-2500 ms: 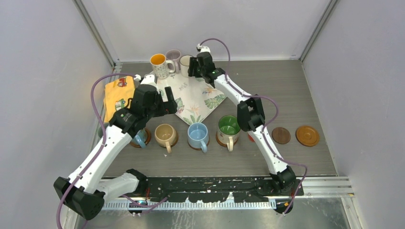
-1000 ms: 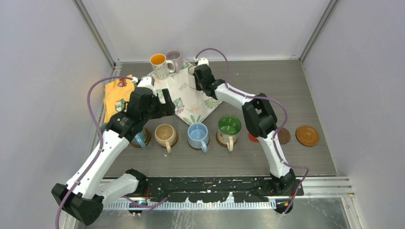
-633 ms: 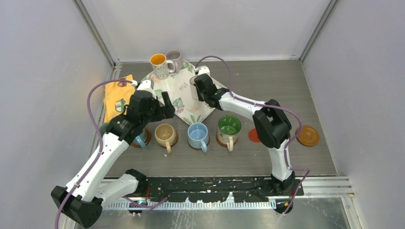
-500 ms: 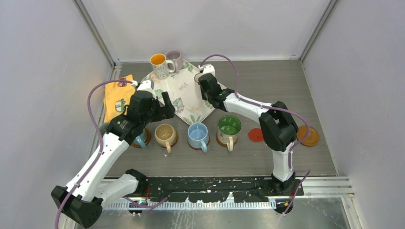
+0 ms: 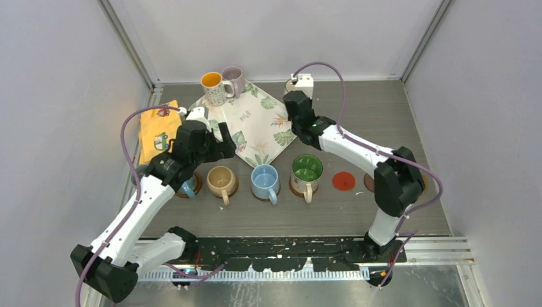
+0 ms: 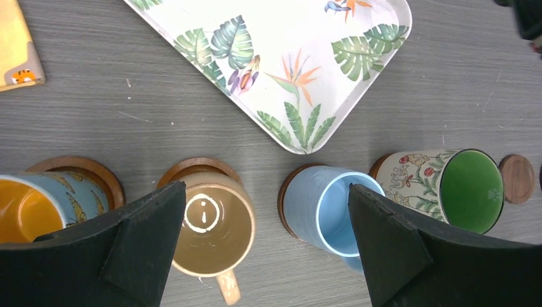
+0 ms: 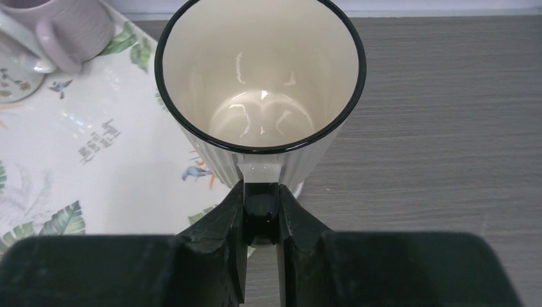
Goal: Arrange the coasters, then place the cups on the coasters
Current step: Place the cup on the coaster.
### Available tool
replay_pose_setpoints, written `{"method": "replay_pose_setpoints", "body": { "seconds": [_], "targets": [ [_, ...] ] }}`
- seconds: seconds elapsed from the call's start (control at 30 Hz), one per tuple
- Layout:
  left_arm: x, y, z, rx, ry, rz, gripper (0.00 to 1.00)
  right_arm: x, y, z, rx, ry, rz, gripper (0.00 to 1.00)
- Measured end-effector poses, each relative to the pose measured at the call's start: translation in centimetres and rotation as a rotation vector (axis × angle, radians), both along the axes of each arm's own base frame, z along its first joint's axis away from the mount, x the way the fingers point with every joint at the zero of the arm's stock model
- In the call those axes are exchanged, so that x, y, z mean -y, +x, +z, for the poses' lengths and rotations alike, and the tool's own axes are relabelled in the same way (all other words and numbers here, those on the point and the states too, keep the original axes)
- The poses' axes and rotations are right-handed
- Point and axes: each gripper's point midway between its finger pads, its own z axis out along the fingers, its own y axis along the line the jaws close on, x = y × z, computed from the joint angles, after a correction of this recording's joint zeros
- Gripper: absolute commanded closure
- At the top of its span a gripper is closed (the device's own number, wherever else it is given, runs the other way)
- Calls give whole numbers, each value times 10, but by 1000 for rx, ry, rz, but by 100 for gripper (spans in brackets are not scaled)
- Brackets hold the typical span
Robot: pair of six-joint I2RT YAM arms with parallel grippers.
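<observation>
My right gripper (image 7: 261,206) is shut on the handle of a cream cup (image 7: 262,83) with a black rim, held upright over the right corner of the leaf-patterned tray (image 7: 96,160). From above, that gripper (image 5: 295,101) hides most of the cup. My left gripper (image 6: 267,189) hangs open near the tan cup (image 6: 214,227), left of the light blue cup (image 6: 326,211). Both stand on wooden coasters, as do the green-inside cup (image 5: 307,169) and an orange-inside blue cup (image 6: 32,204). A thin red coaster (image 5: 343,181) lies bare.
A patterned orange-inside cup (image 5: 213,86) and a mauve cup (image 5: 233,77) stand at the tray's back corner. A yellow cloth (image 5: 156,128) lies at the left. My right arm covers most of two coasters at the right; a dark brown one (image 6: 516,178) shows beside the red one.
My right gripper has carried the cream cup off the tray's back towards the right, its elbow swinging out over the right-hand coasters. The left arm has barely moved.
</observation>
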Motion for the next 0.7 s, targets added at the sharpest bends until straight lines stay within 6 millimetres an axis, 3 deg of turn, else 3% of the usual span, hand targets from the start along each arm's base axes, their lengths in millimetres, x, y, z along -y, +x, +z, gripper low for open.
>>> {"method": "replay_pose_setpoints", "body": {
  "seconds": [0.17, 0.27, 0.3, 0.33, 0.43, 0.57, 0.7],
  "targets": [
    [7, 3, -3, -12, -10, -21, 0, 58, -18, 17, 0, 22, -129, 99],
    [12, 5, -3, -11, -24, -39, 0, 94, -37, 28, 2, 31, -215, 99],
    [13, 5, -3, -11, -29, -45, 0, 107, -46, 24, -11, 18, -252, 99],
    [15, 6, -3, -11, -32, -49, 0, 113, -51, 36, 10, 36, -262, 99],
    [19, 7, -3, -12, -42, -62, 0, 132, -76, 43, 15, 55, -302, 99],
    [22, 8, -4, -15, -52, -72, 0, 152, -110, 36, -12, 81, -334, 99],
    [24, 9, -2, -8, -63, -76, 0, 173, -149, 8, -66, 105, -362, 99]
  ]
}}
